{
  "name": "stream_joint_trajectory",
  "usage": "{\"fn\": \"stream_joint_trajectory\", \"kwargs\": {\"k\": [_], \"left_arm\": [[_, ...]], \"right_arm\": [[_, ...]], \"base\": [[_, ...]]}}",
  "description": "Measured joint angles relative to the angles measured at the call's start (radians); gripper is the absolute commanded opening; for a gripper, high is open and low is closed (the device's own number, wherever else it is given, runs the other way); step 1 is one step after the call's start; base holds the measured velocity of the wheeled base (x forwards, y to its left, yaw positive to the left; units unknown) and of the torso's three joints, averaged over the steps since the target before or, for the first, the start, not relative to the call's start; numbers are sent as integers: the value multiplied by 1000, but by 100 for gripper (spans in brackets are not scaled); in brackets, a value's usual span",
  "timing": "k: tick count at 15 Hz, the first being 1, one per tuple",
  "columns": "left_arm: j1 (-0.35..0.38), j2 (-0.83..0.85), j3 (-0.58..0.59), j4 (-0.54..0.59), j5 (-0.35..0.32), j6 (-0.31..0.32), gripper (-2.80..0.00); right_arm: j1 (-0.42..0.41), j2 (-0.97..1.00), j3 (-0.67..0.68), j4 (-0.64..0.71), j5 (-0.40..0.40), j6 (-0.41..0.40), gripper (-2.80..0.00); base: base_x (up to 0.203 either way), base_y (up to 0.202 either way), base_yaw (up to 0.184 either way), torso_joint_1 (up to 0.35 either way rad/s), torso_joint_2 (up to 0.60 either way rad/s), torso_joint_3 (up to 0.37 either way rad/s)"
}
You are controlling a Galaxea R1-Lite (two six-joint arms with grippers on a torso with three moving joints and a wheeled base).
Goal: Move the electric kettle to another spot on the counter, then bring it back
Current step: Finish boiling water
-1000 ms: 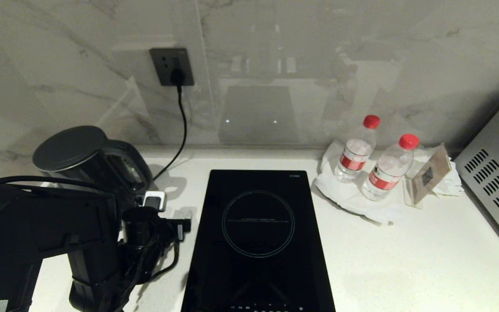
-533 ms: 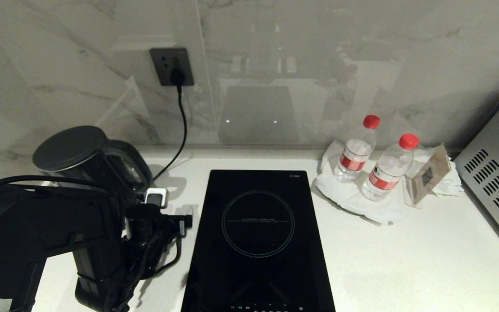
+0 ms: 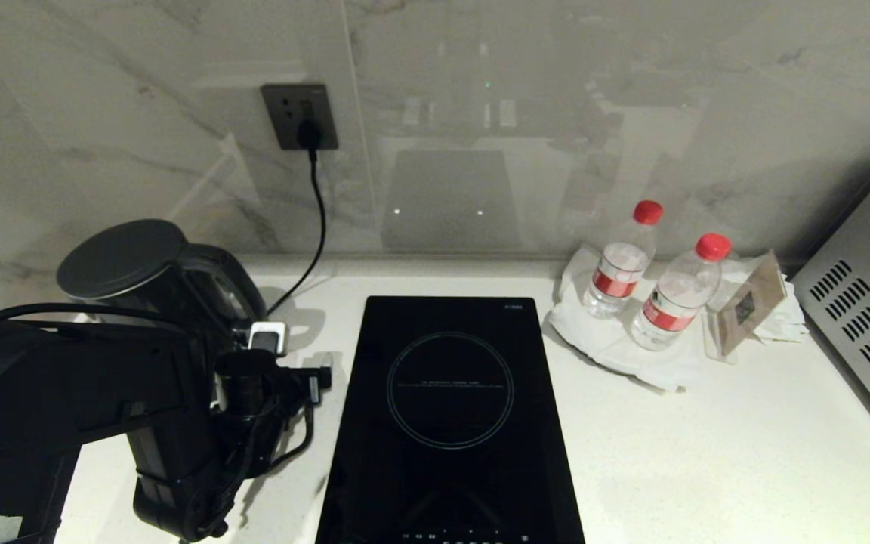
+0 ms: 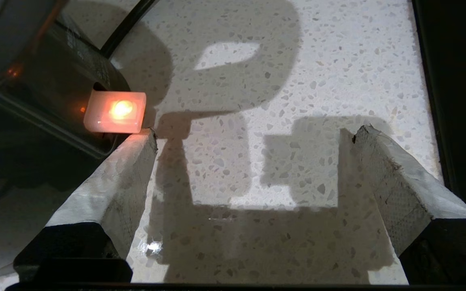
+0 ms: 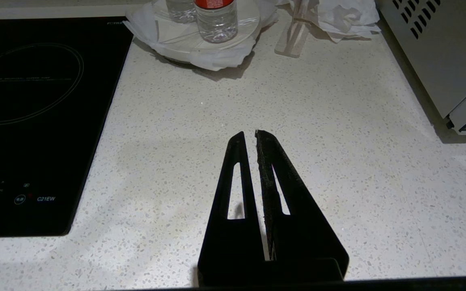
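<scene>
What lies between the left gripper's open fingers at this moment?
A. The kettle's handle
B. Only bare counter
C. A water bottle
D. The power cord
B: in the left wrist view the left gripper stands wide open over speckled counter, with the electric kettle off beside one finger, outside the gap.

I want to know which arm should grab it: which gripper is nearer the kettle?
Left. The left gripper hangs open right beside the kettle; the right gripper is shut over bare counter beyond the hob.
</scene>
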Motion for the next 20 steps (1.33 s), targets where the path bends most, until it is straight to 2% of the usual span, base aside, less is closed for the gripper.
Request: {"fn": "stream_joint_trajectory", "kwargs": {"k": [15, 20], "left_arm": [[1, -36, 13, 0, -1, 1, 0], [-1, -35, 49, -1, -4, -3, 0]], "right_arm": [[0, 0, 0, 0, -1, 0, -280], [0, 0, 0, 0, 0, 0, -280]], "base": [[0, 0, 0, 0, 0, 0], [0, 0, 0, 0, 0, 0]]}}
